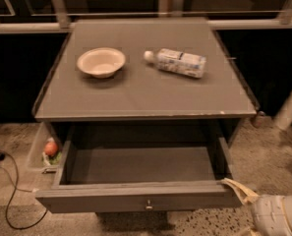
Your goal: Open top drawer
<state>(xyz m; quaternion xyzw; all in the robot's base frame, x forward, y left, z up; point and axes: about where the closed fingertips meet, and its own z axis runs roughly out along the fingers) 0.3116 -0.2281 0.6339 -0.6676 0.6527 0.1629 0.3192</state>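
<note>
top drawer (135, 196): pulled well out of the cabinet toward the camera, at lower centre of view. wide flat grey front, small round metal knob (148, 204) at centre of the front. grey inside bottom and both side walls visible from above.

gripper (240, 191): at lower right, just beside the drawer's front right corner, tan tip at or touching the top edge there; contact not certain. open or closed: cannot tell. pale rounded wrist (278, 215) behind it, cut by the bottom right edge of view. gripper is well apart from the knob.

counter (145, 95): flat grey top directly above the drawer opening, w/ a low lip along the sides. on it:
- bowl (101, 61), pale, upright, left of centre.
- bottle (177, 63), lying on its side, right of centre, cap end pointing left toward the bowl, light label w/ print. bowl and bottle apart, not touching.

left of cabinet: small pale bin (39, 149) against the side, holding a round orange-red item (50, 148) w/ sth green under it; can't id either.

floor: speckled, w/ a dark cable (9, 200) looping at lower left. pale rail (17, 27) runs behind the counter, dark panels beyond. white post (290, 107) leaning at far right.
</note>
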